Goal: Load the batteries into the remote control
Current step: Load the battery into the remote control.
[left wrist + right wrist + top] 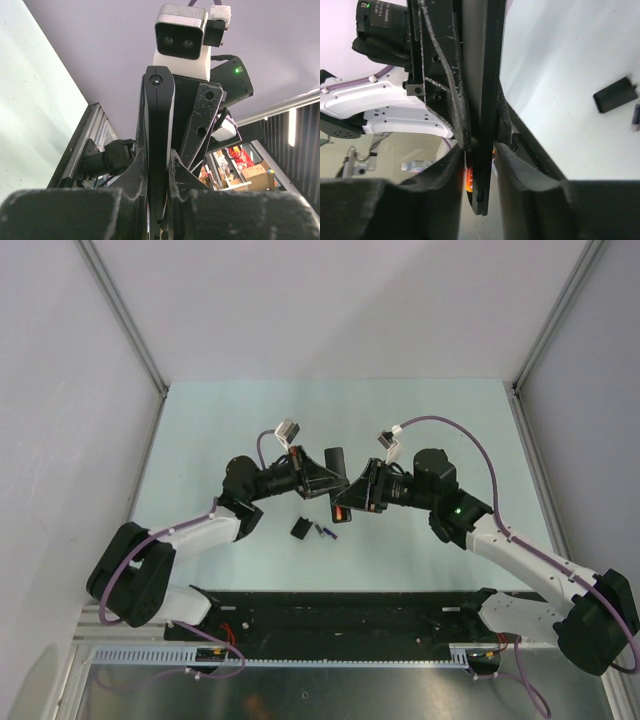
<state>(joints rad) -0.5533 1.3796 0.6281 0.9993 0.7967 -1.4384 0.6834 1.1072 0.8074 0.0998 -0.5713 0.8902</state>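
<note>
holding remote (159,125) aloft in clamped left gripper (157,172); red-orange battery (468,181) against it by right gripper (479,155), opening beside remote. seating unclear. leaves purple battery (322,531), cover (300,529) at table (220,420) middle.

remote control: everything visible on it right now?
The remote is a slim matte black bar with a small round hole near one end, held in mid-air. The left hand is shut on it; the right hand brackets it from the opposite side, contact unclear. A red-orange battery shows against it by that hand.
</note>
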